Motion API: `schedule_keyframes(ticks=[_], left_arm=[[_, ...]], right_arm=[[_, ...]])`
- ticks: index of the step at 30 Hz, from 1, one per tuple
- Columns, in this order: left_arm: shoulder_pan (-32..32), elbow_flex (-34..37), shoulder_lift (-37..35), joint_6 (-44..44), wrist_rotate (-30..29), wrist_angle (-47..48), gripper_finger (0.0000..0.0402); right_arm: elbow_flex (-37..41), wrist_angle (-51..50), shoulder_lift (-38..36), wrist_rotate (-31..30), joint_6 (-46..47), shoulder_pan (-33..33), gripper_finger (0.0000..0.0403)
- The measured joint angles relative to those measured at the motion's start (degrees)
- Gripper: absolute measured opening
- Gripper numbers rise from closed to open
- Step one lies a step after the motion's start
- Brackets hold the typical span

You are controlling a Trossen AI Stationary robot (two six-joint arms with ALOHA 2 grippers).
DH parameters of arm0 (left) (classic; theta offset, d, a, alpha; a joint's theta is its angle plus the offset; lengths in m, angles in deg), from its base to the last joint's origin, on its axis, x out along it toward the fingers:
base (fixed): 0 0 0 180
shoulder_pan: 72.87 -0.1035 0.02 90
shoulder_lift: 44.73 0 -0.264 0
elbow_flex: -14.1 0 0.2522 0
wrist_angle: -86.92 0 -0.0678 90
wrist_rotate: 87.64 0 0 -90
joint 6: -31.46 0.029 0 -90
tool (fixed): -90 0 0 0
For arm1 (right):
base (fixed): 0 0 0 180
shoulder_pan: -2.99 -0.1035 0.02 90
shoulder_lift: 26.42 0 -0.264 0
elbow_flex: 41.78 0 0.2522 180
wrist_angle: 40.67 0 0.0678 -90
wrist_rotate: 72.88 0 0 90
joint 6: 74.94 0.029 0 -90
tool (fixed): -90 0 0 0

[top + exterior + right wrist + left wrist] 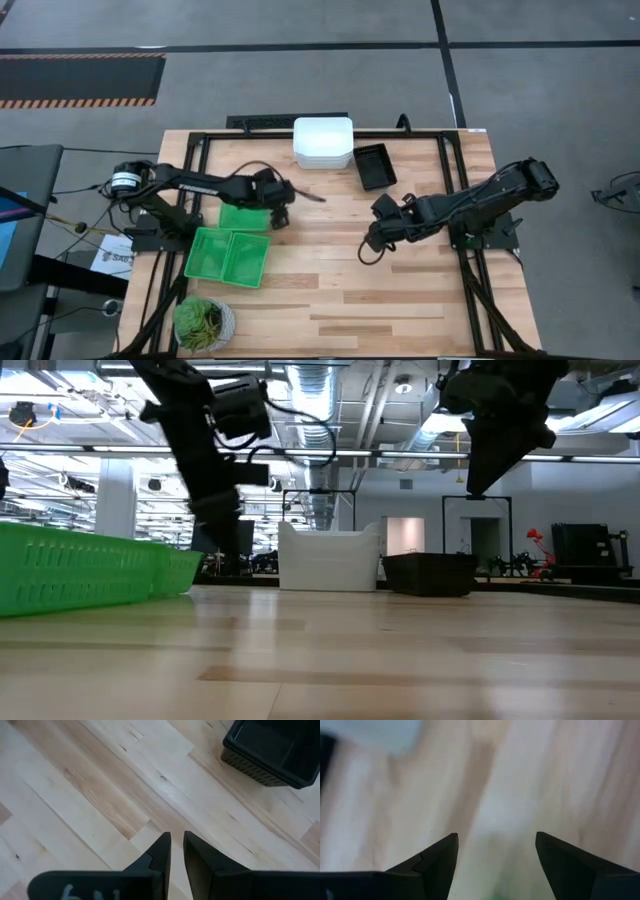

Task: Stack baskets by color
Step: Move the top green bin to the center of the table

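A white stack of baskets (323, 142) stands at the table's far edge, with a black basket (375, 165) just right of it. Two green baskets (228, 257) sit side by side at the left, and a third green basket (240, 216) lies just beyond them. My left gripper (283, 215) hovers open by the right end of that third basket, above bare wood (496, 836). My right gripper (370, 243) hangs over the middle of the table, a narrow gap between its fingers (177, 835) and nothing in it. The black basket (272, 750) lies beyond it.
A round potted plant (204, 322) stands at the near left corner. Bare wooden tabletop (400, 300) stretches across the near middle and right. In the low view the green baskets (80, 565) fill the left, with the white stack (328, 558) and the black basket (430, 572) behind.
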Motion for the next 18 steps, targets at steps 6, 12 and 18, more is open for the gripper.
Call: schedule_keyframes(ticks=[6, 12, 18], left_arm=[[-3.6, -3.2, -1.2, 4.1, 3.0, -5.6, 0.0256], [-0.5, -16.1, -4.6, 4.9, 2.8, 19.9, 0.0256], [4.9, -17.2, -10.6, -8.1, 4.5, 37.9, 0.0256]], right_arm=[[0.0, 1.5, 0.0, 0.0, 0.1, 0.0, 0.0076], [0.0, 1.8, 0.0, 0.0, 0.1, 0.0, 0.0076], [0.0, 2.2, 0.0, 0.0, 0.0, -0.3, 0.0076]])
